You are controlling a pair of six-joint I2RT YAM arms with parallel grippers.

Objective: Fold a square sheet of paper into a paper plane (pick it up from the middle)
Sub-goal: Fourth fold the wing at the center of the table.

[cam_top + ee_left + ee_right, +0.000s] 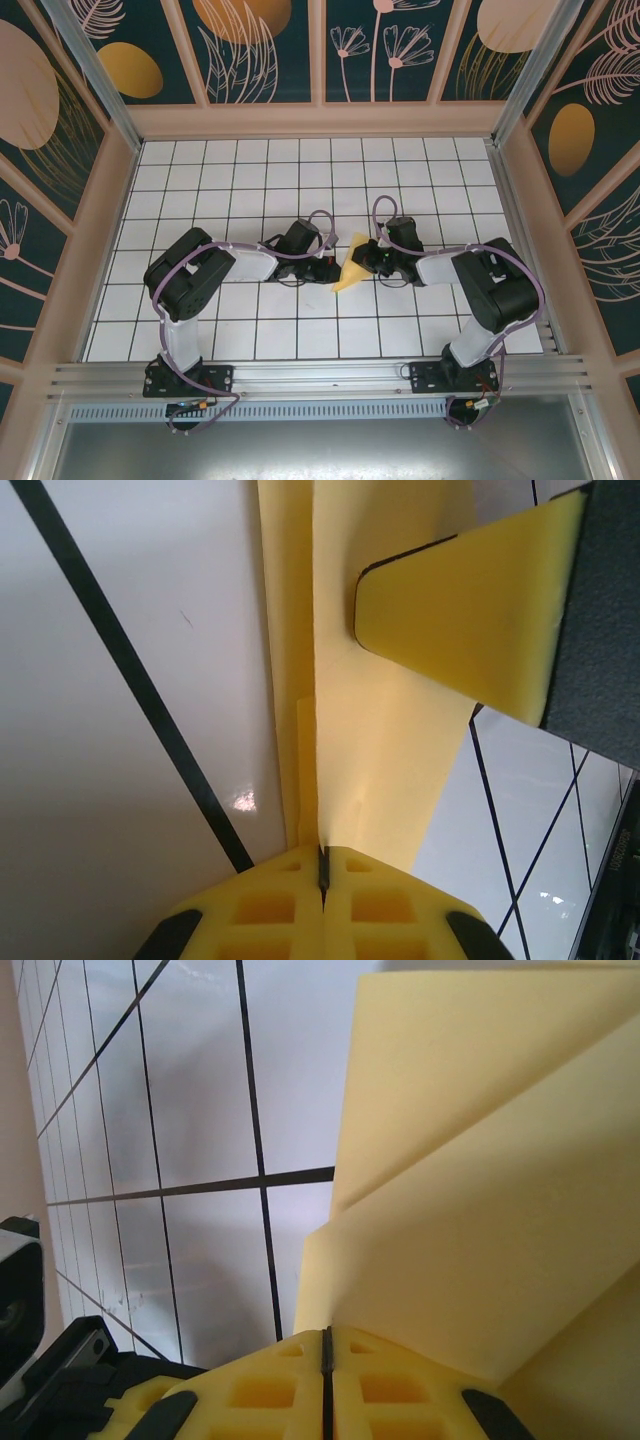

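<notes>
Jaws both closed, tips touching the folded paper sheet (350, 270) between them.

White gridded table (250, 180), floral wall panels (260, 50)

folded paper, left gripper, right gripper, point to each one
folded paper (350, 268), top view, its middle
left gripper (322, 868), left wrist view, seam between its fingertips
right gripper (327, 1345), right wrist view, seam between its fingertips
</notes>
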